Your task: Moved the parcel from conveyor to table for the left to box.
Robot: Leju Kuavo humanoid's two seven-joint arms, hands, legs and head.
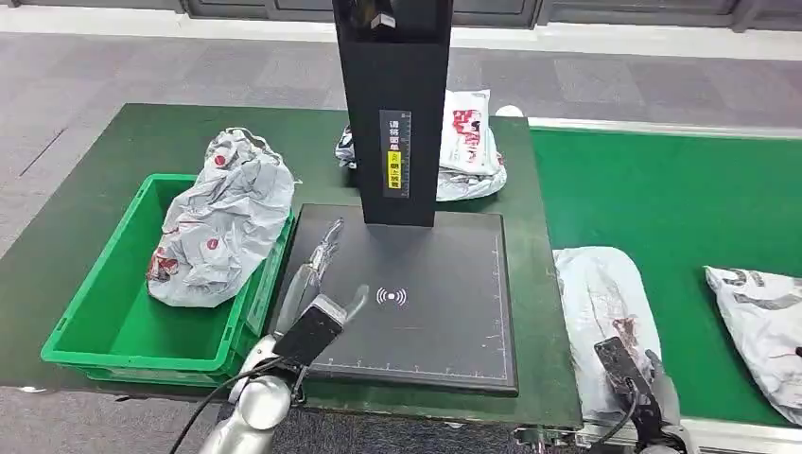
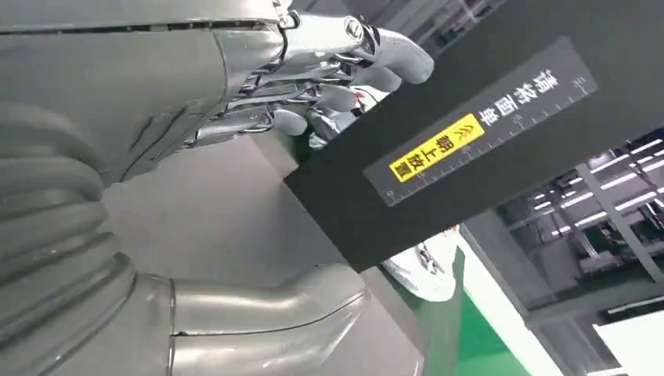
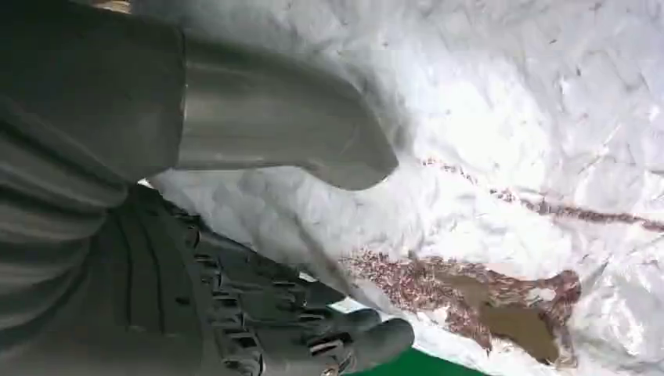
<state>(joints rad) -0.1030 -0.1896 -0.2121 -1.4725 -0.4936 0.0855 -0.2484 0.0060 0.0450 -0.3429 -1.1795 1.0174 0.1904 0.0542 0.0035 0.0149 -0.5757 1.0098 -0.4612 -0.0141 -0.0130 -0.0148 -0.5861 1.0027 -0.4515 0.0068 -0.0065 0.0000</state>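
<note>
A grey-white plastic parcel (image 1: 601,303) lies on the green conveyor (image 1: 681,199), close to its left edge. My right hand (image 1: 657,407) is at the parcel's near end. In the right wrist view its thumb (image 3: 274,133) and dark fingers are spread open over the crinkled parcel (image 3: 509,117), not gripping it. My left hand (image 1: 317,274) hovers over the black scanner pad (image 1: 435,312) on the table, fingers stretched out and holding nothing. The left wrist view shows that hand (image 2: 313,86) near the black column (image 2: 470,133).
A green bin (image 1: 113,322) at the table's left holds a crumpled grey parcel (image 1: 222,222). The black scanner column (image 1: 392,113) rises from the pad, with another parcel (image 1: 473,142) behind it. A further parcel (image 1: 766,322) lies at the conveyor's right.
</note>
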